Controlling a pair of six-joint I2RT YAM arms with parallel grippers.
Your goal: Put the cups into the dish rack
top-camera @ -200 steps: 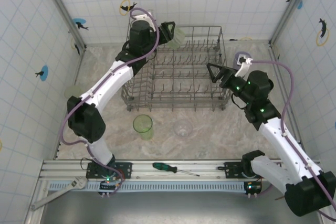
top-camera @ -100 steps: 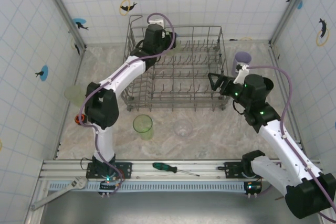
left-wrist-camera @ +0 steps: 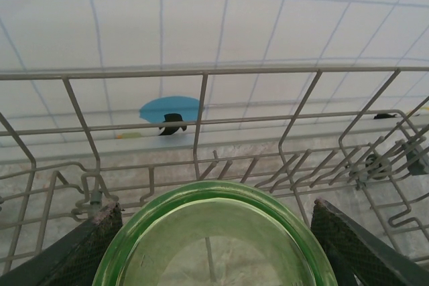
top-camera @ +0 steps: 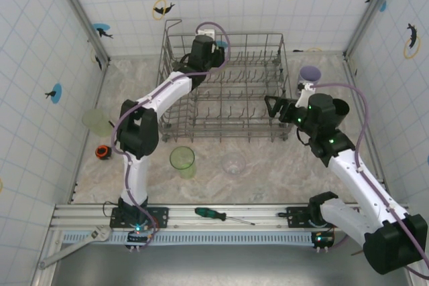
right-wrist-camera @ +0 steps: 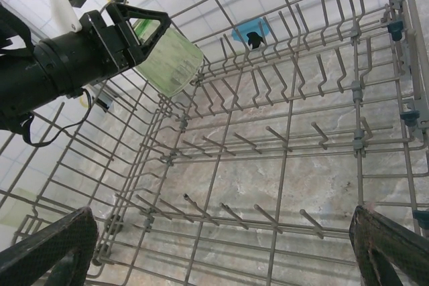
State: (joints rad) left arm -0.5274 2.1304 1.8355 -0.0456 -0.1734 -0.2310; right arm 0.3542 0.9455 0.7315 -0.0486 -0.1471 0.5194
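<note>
Fingers (left-wrist-camera: 80, 246) of your left gripper (left-wrist-camera: 214, 207) clamp a translucent green cup (left-wrist-camera: 214, 252) by its sides, 1 round end toward the lens, with the far wall of the dish rack (left-wrist-camera: 258, 72) just beyond: the placing step, it seems. The right wrist view adds what that close-up cannot: the cup hangs tilted above the rack's far rows of tines (right-wrist-camera: 320, 133), apparently touching none, while your right gripper (right-wrist-camera: 221, 211) stands wide and empty over the rack's right side. From above, 5 more cups wait on the table (top-camera: 281, 165) outside the rack: 1 bright green cup (top-camera: 182, 160) and 1 clear cup (top-camera: 233, 163) in front, 1 lilac cup and 1 black cup at the right, 1 pale green cup (top-camera: 95, 121) by the left wall. Next you would probably need to turn the held cup mouth down, lower it between tines, then spread the fingers.
</note>
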